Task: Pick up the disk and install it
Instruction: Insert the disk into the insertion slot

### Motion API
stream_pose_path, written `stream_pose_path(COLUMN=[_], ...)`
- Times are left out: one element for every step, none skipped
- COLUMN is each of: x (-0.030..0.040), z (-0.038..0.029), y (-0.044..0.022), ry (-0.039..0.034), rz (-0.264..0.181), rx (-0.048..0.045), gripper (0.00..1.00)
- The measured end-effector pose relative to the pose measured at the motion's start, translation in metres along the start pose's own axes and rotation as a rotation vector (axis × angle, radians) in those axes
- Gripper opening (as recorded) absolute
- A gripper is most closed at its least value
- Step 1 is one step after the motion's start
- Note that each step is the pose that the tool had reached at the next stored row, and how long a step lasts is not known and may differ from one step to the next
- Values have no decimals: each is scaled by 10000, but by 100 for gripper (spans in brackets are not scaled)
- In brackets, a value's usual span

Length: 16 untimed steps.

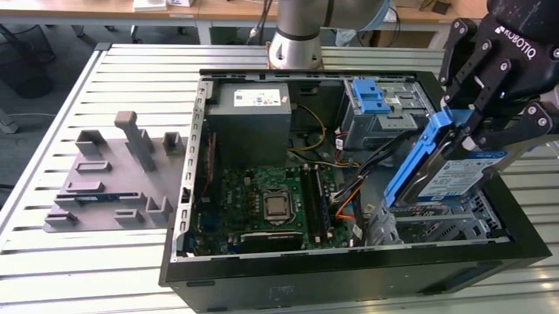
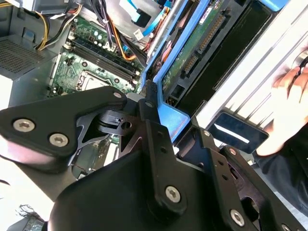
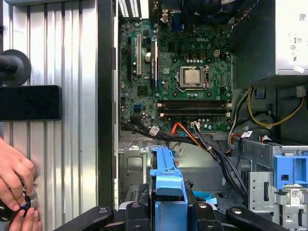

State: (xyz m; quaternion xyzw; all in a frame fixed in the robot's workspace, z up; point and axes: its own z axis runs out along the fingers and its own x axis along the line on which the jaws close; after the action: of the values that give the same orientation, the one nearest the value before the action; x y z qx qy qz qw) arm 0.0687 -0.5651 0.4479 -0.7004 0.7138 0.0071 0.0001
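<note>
Hand (image 1: 483, 129) clamped on the disk (image 1: 457, 176), holding it tilted above the open computer case (image 1: 349, 263).

The exterior view looks steeply down on the whole open computer case (image 1: 349, 275) from farther off; both wrist views peer close past the gripper (image 3: 166, 214) and the disk (image 3: 166, 168); all three share the motherboard (image 1: 249, 186).

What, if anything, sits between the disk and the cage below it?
Nothing visible. The gripper holds the disk tilted above the open metal cage; the cables run beside the cage, not across it.
</note>
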Motion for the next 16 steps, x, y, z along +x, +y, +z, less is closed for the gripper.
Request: stream_pose_path(x=[2,4,7,11,15,19,26,34,40,43,46,48,49,50,50,51], z=[4,9,13,18,24,29,38,46,51,56,60,63,68,71,74,79], y=[-8,-17,-23,-24,-24,-26,-29,-39,-44,-45,-47,-49,-54,-59,-64,-70], ry=[-1,0,-1,-1,-2,-2,-2,-2,-1,-2,-2,0,0,3,4,4], rz=[1,1,1,1,2,2,1,1,1,2,2,2,1,1,2,1], rx=[0,0,0,0,0,0,0,0,0,0,0,0,0,0,0,1], gripper=[36,36,36,36,36,36,36,36,36,36,36,36,36,36,36,36])
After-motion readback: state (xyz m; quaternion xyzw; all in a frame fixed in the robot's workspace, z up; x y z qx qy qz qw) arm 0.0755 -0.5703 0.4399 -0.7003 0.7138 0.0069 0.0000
